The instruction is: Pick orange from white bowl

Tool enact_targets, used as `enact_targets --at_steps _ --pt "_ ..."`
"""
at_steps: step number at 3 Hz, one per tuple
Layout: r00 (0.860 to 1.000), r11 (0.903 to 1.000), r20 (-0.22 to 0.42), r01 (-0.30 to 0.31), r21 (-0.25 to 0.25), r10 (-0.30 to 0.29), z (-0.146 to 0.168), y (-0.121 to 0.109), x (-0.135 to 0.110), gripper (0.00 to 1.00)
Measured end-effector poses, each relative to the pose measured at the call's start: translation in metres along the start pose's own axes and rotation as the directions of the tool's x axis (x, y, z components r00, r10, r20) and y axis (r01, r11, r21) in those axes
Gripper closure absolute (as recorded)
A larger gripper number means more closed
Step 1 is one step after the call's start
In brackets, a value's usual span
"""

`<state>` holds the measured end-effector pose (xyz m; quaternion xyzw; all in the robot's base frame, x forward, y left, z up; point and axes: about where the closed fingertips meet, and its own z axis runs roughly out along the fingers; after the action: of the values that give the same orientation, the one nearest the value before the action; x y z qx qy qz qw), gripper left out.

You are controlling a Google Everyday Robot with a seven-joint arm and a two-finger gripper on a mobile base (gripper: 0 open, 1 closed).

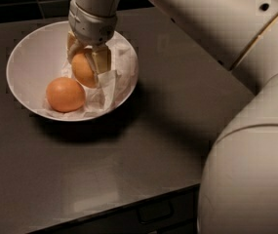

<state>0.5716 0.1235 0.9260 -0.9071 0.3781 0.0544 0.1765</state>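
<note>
Two round, smooth fruits sit in one wide, shallow white bowl (31,57) on the dark grey bench (129,155). The paler, yellower one is the orange (81,73), which lies toward the back and middle of the bowl. The other is a deeper, redder-orange fruit (65,94), which rests in front of it and to the camera's left, just beside it. A single sheet of crumpled white paper (113,82) lines the bowl under both fruits and bunches up against the camera-right wall.

One robot arm (202,13), white and thick, comes in from the upper right of the view. It slants down across the bench and ends in a grey-banded wrist (92,26) that points straight down over the bowl. The pincer (86,57) is inside the bowl, down among the paper. Its two pale fingers (102,60) stand one on either side of the orange and press against its sides, so it is gripping the orange. Whether the orange is touching the paper or raised off it cannot be told. The redder fruit lies free of the pincer.

The robot's large rounded white body (255,174) fills the lower right of the view. One drawer handle (154,211) shows below the bench's front edge.
</note>
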Motion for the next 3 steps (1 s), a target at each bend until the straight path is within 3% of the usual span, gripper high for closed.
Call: enact_targets --at_steps 1,3 --pt "0.999 0.9981 -0.03 0.016 0.06 -0.014 -0.021 0.006 -0.011 1.0" --pt "0.993 0.9786 -0.118 0.038 0.202 -0.014 -0.062 0.019 -0.026 1.0"
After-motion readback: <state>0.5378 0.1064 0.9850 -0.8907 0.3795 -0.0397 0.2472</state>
